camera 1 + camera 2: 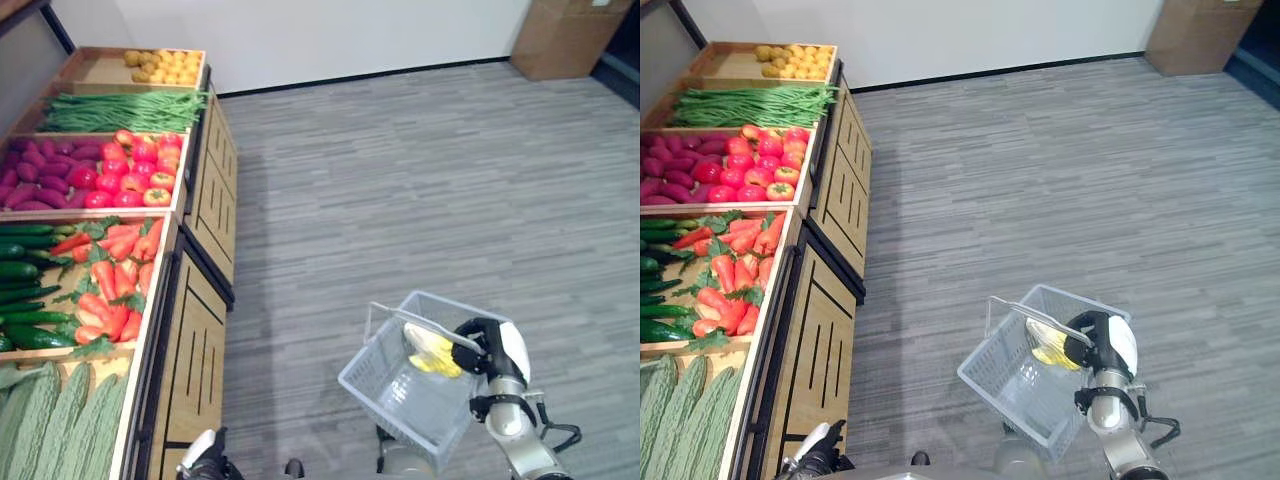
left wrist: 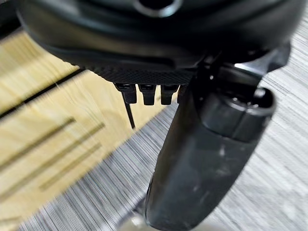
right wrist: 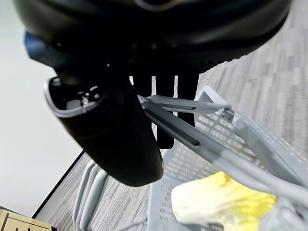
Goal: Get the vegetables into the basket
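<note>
**One basket held, vegetables on the stand**

One grey plastic basket (image 1: 415, 385) hangs from the right robot hand (image 1: 478, 340), whose fingers and thumb are curled round the basket's handle (image 3: 192, 139); the right wrist view shows the bar passing between thumb and fingers. Inside the basket lies a yellow vegetable (image 1: 432, 352), pale at one end, resting against the wall nearest the hand. The basket hangs tilted above the grey carpeted floor (image 1: 420, 180).

The left robot hand (image 1: 205, 458) shows at the lower edge, just beside the front of the wooden stand (image 1: 195, 340). In its own wrist view the fingers (image 2: 147, 94) hang short and straight with the thumb (image 2: 207, 163) apart from them, holding nothing.

The stand runs along the left side, well apart from the basket. Its compartments hold bitter gourds (image 1: 55, 415), then cucumbers (image 1: 25, 300) beside carrots (image 1: 115, 280), then purple sweet potatoes (image 1: 40, 175) beside red tomatoes (image 1: 135, 170), then green beans (image 1: 120, 110), and yellow potatoes (image 1: 160, 67) farthest away. A cardboard box (image 1: 565, 35) stands by the far wall.
</note>
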